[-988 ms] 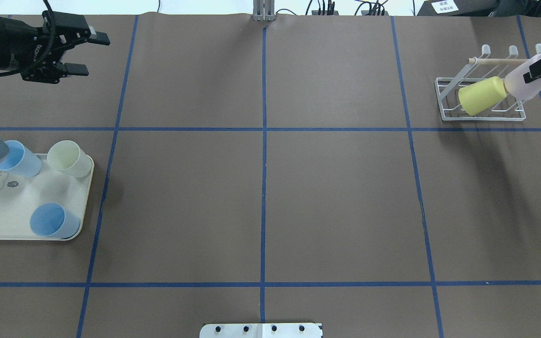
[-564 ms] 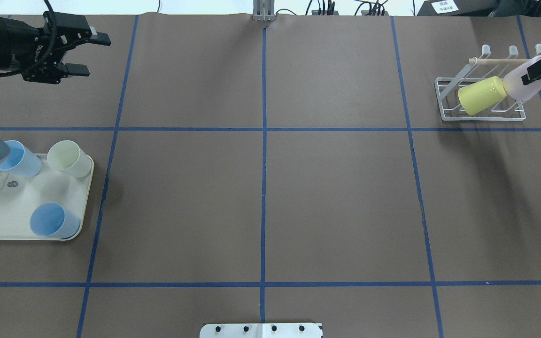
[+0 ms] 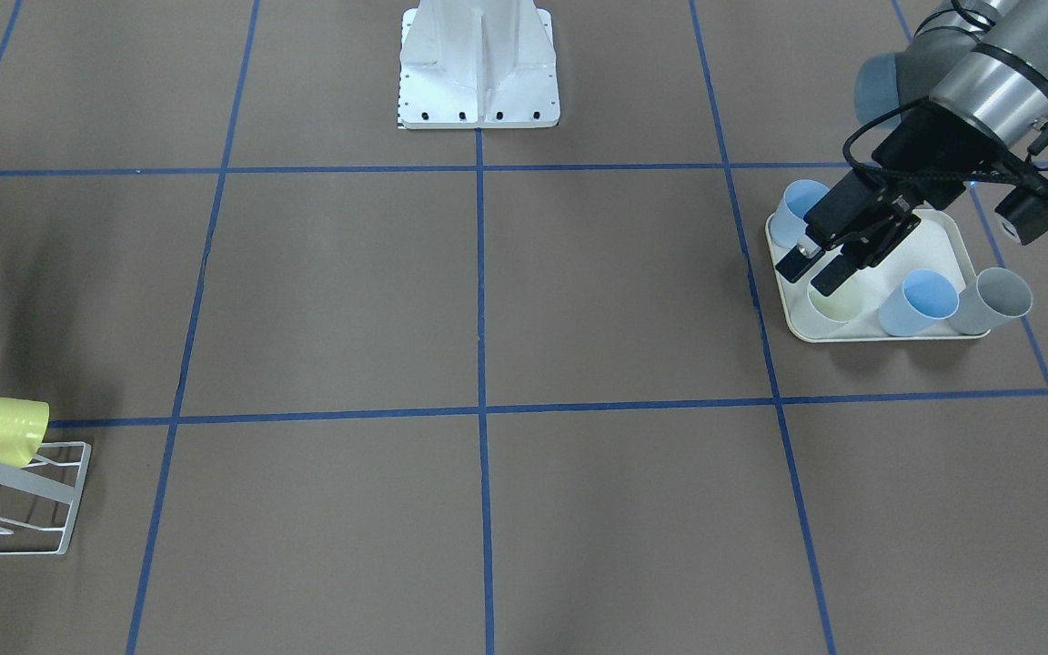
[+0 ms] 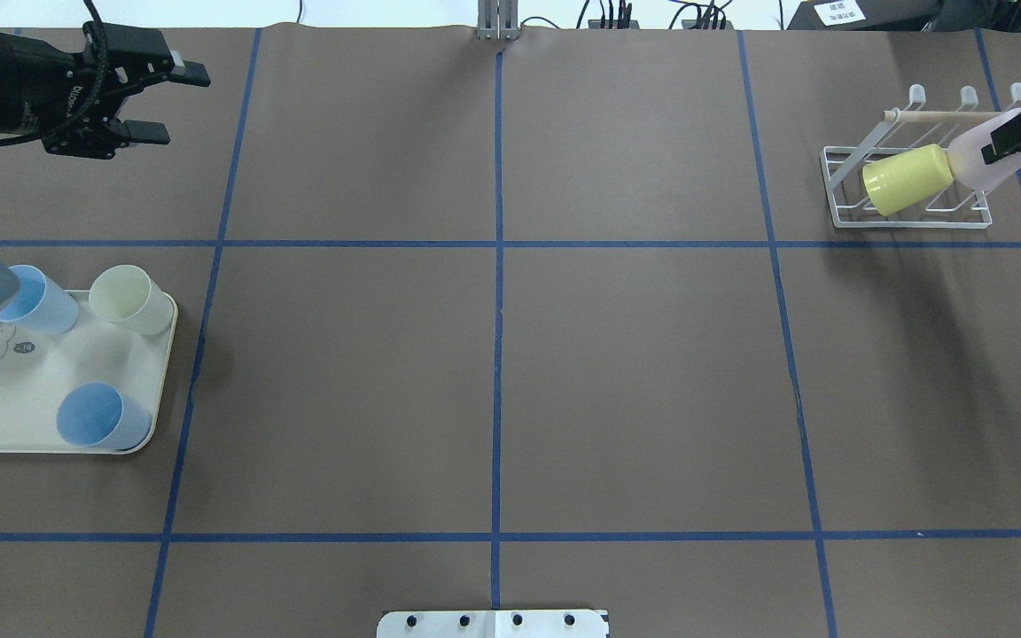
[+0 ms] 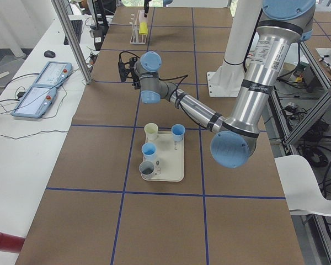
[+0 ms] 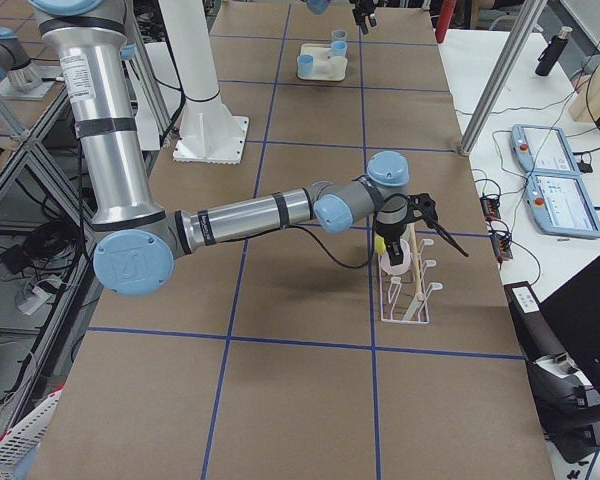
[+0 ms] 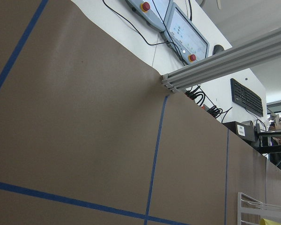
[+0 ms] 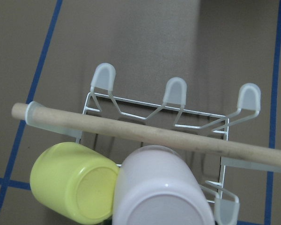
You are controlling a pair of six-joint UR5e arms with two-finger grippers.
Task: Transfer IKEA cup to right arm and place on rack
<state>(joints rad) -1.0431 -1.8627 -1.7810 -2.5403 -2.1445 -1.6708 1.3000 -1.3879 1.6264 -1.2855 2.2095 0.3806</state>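
A brown paper-covered tabletop (image 4: 635, 381), marked into squares by blue tape, carries everything. On the robot's left side sits a cream tray (image 4: 14, 399) with a small rabbit drawing. It holds four upright cups: a grey cup (image 3: 992, 302), a light blue cup (image 3: 920, 303), a pale cream cup (image 3: 838, 297) and a deeper blue cup (image 3: 800, 211).

At the far right corner stands the white wire rack (image 4: 865, 143), with rounded translucent caps on its prong tips and a light wooden dowel (image 8: 145, 136) across the top.

The left hand (image 4: 175, 105) hangs above the tabletop beyond the tray, its two black fingers spread wide with nothing between them.

The right hand (image 4: 1007, 142) reaches in at the rack, and one black finger lies against the side of the pale pink cup (image 8: 168, 197), which it grips.

This cup is a smooth, slightly glossy plastic tumbler, pink verging on lilac-white. It tapers to a flat round base with a softly rounded edge. It is tilted over the rack, base up toward the wrist camera, just below the dowel. Whether a prong is inside it cannot be told.

Right beside it, apparently touching, a yellow cup (image 4: 905, 179) of the same shape rests tilted on the rack.
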